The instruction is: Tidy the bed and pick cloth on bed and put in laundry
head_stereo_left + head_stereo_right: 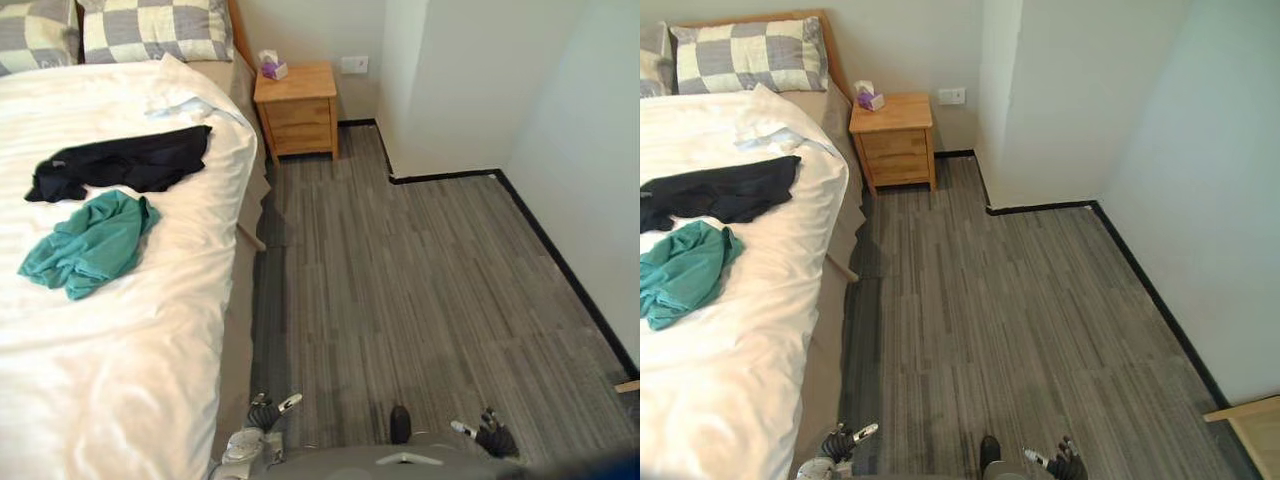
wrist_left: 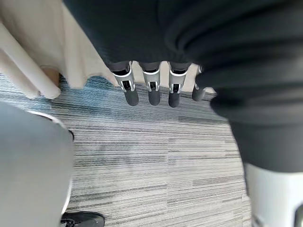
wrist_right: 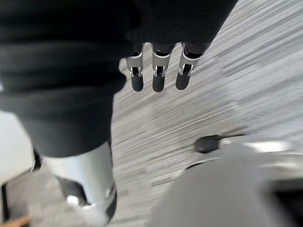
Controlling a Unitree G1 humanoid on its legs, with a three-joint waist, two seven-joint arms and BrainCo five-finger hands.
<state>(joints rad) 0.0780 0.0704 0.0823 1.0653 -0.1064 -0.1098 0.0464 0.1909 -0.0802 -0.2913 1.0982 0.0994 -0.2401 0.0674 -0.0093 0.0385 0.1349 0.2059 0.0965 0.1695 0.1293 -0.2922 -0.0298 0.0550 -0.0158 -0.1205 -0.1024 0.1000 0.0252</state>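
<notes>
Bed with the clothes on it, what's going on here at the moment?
Nothing is being handled. A black garment and a teal garment lie loose next to each other on the white bed, below the checked pillows. The robot stands on the carpet beside the bed with its left hand and right hand hanging down, fingers straight, holding nothing. A wooden nightstand stands by the head of the bed. No cloth is picked up yet.
</notes>
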